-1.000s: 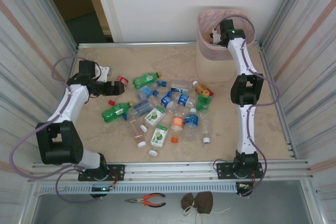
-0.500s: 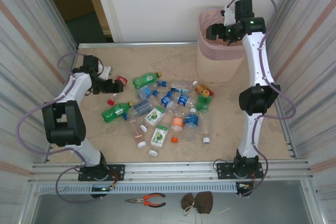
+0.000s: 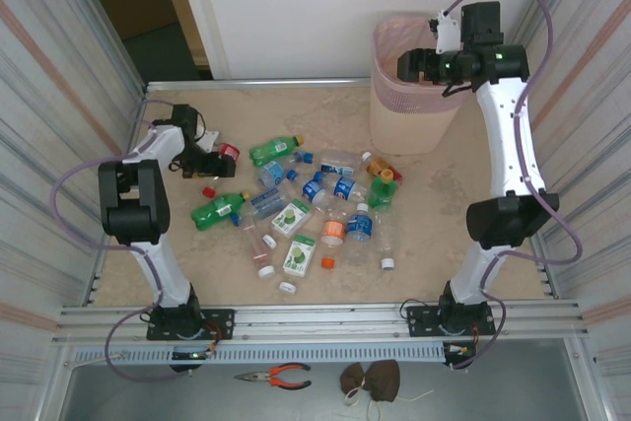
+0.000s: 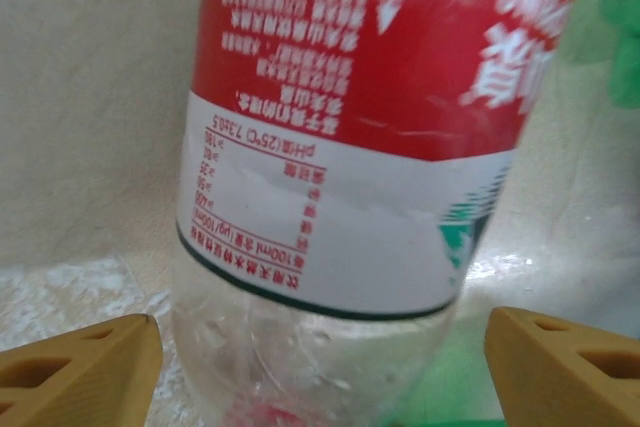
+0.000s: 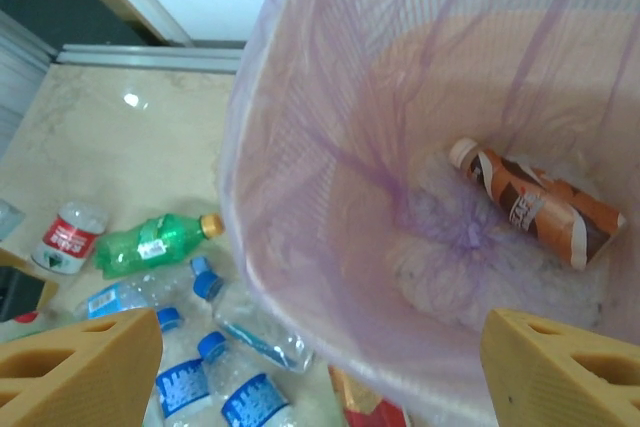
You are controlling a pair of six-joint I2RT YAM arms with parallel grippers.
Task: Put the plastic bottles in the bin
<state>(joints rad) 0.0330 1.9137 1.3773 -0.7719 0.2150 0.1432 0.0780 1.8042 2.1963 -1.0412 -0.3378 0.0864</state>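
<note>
A clear bottle with a red and white label (image 4: 340,147) lies between the fingers of my left gripper (image 4: 320,372), which is open with a gap on each side. From above, this gripper (image 3: 215,161) is at the table's left, beside that bottle (image 3: 230,152). Several more plastic bottles (image 3: 320,192), clear and green, lie scattered mid-table. My right gripper (image 3: 416,66) hangs open and empty over the bin (image 3: 406,115). In the right wrist view, the gripper (image 5: 320,372) looks down into the pink-lined bin (image 5: 330,97), where an orange and brown bottle (image 5: 530,202) lies at the bottom.
Two green and white cartons (image 3: 299,255) and loose caps (image 3: 327,263) lie among the bottles. Corrugated walls close in both sides of the table. Orange-handled pliers (image 3: 276,375) lie below the front rail.
My right arm rose from inside the bin to above its rim. My left gripper came down to the red-labelled bottle and its jaws narrowed a little.
</note>
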